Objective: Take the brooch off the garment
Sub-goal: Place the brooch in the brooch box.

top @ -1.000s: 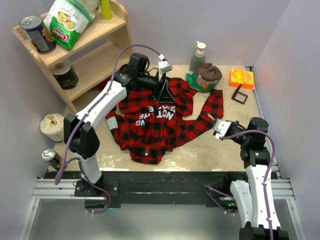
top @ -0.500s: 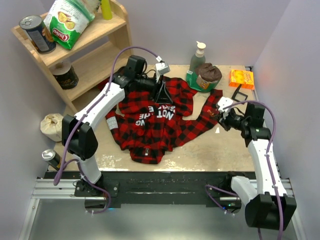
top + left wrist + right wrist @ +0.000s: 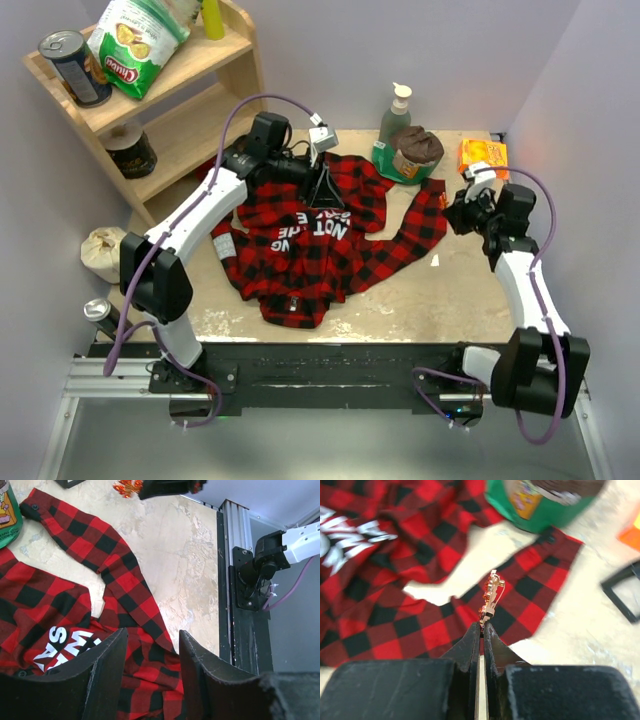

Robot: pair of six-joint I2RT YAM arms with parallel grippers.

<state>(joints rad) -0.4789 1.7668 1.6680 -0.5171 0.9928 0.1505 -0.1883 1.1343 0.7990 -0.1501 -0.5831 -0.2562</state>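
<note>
We find the garment (image 3: 320,240), a red-and-black plaid shirt, spread crumpled on the bench (image 3: 450,290), its white-lettered black patch (image 3: 310,232) facing up. All places below are given relative to the garment.

Right hand (image 3: 482,625): closed tight, pinching the brooch (image 3: 490,600) at its lower end. The brooch is a small pale gold piece that stands upright from the fingertips. In the wrist view it appears against the cuff end of the garment's outstretched sleeve (image 3: 425,215). In the overhead view this hand sits just beyond that cuff, off the garment's right edge. We cannot tell whether the brooch touches the cloth.

Left hand (image 3: 150,645): fingers partly apart with nothing between them, poised over the garment's far part, just beyond the patch.

A green tub (image 3: 400,160) stands just past the garment's far right edge, and an orange packet (image 3: 483,157) lies farther right of it.
</note>
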